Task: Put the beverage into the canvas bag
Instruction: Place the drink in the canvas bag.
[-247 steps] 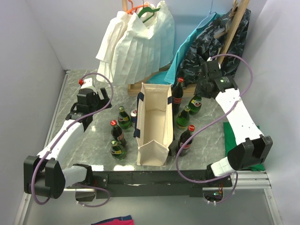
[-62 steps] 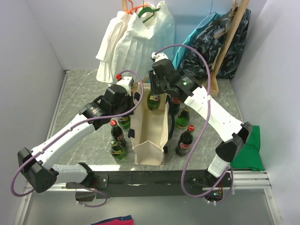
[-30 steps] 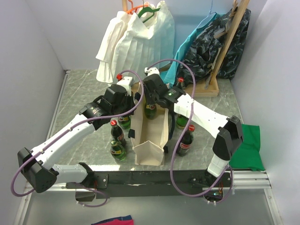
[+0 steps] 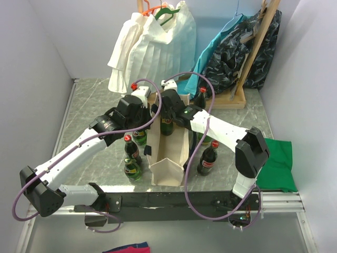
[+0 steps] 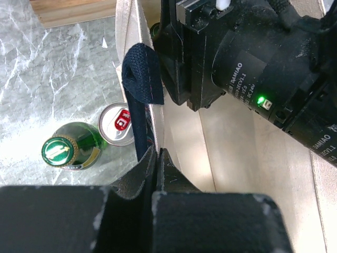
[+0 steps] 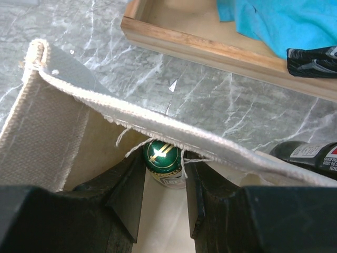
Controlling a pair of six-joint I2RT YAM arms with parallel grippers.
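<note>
The cream canvas bag [image 4: 167, 166] stands open in the middle of the table, with navy strap handles [image 5: 142, 79]. My left gripper [image 4: 149, 114] is shut on the bag's left wall near the rim [image 5: 157, 156], holding it out. From the right, my right gripper [image 4: 167, 119] reaches into the bag's mouth and is shut on the neck of a green glass bottle [image 4: 167, 127], the beverage. In the right wrist view the bottle's green cap [image 6: 164, 153] sits between the fingers [image 6: 129, 190], just under the bag's far rim [image 6: 158, 125]. The bottle's body is visible inside the bag.
Left of the bag stand green and red-capped bottles [image 4: 131, 150] and a red-topped can [image 5: 120, 122]. Right of it are more bottles [image 4: 206, 161]. Behind are a wooden rack base [image 6: 210, 50], a white garment [image 4: 152, 47] and teal cloth [image 6: 284, 21]. A green cloth [image 4: 276, 163] lies right.
Over the last second the right arm has sunk and shifted slightly left, carrying the green bottle lower into the bag's mouth. The left gripper still holds the bag's wall.
</note>
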